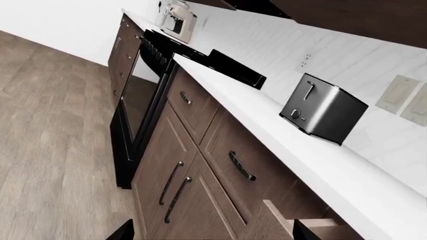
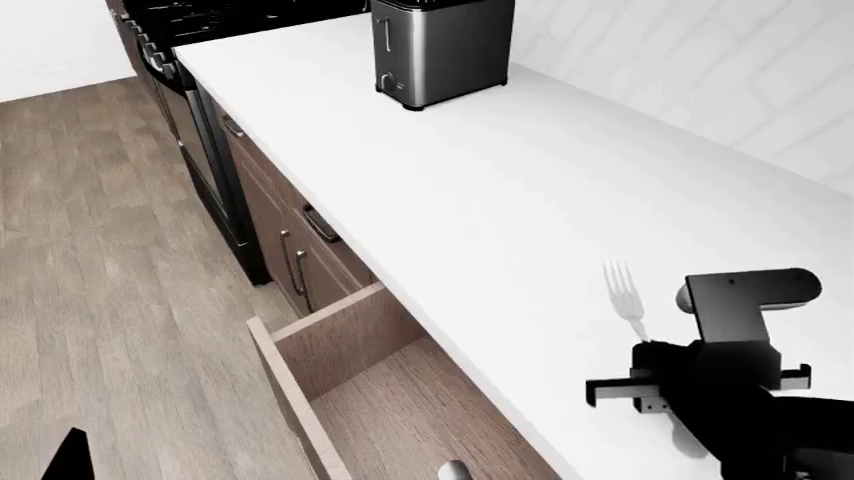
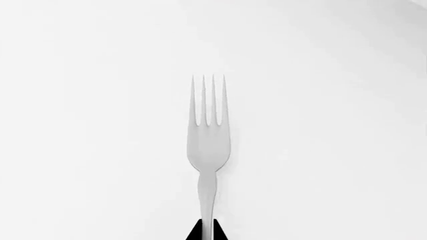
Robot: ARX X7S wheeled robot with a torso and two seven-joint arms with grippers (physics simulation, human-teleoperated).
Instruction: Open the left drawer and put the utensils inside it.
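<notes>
The fork lies flat on the white countertop, long axis running straight away from the right gripper, tines pointing outward, handle end pinched between its dark fingertips. The left drawer stands pulled open below the counter edge, plain wood inside. No readable writing anywhere. A steel toaster sits far off along the counter; wood plank floor, black oven. The left gripper's spread can't be judged.
</notes>
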